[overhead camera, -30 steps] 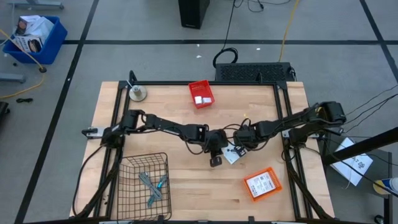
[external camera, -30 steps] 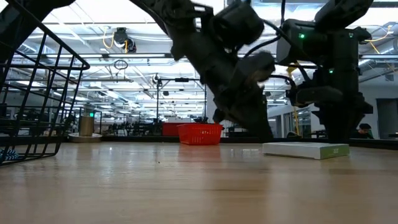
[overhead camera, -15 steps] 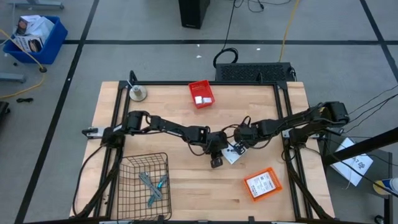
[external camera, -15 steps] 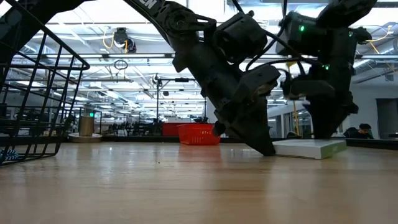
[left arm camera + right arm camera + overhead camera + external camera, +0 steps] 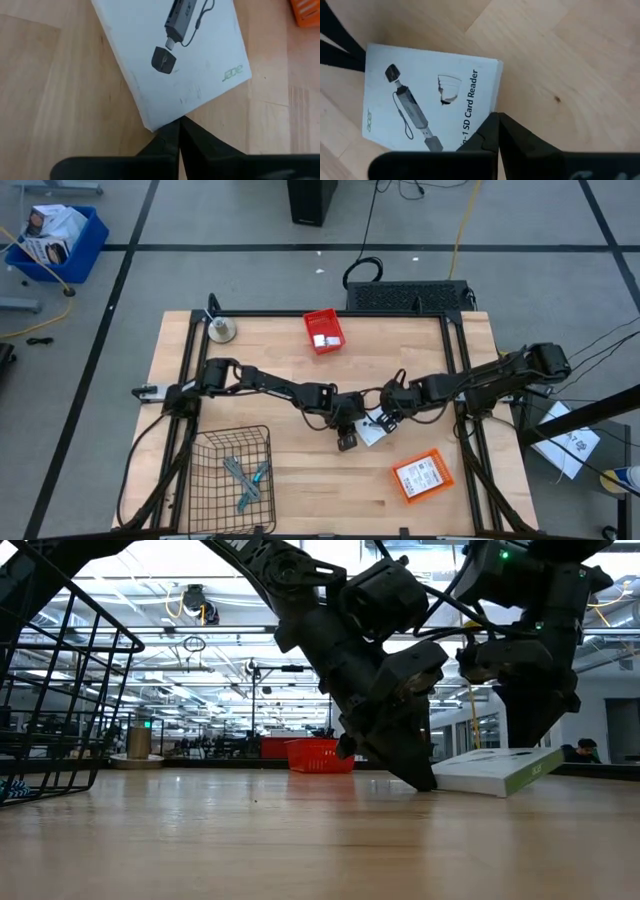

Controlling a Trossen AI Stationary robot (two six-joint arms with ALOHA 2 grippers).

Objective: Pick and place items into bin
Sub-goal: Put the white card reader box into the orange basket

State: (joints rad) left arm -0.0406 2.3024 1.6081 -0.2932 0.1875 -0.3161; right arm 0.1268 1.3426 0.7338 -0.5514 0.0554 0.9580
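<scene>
Tilted up since earlier on its right edge, pinched between two closed tools, left tool (image 5: 420,778) and right tool (image 5: 530,735), the box (image 5: 495,771) could be squirted sideways across the worktop (image 5: 300,840).

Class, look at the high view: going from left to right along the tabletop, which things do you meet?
Wire basket → silver disc → red bin → left gripper → white box → right gripper → orange packet.
</scene>
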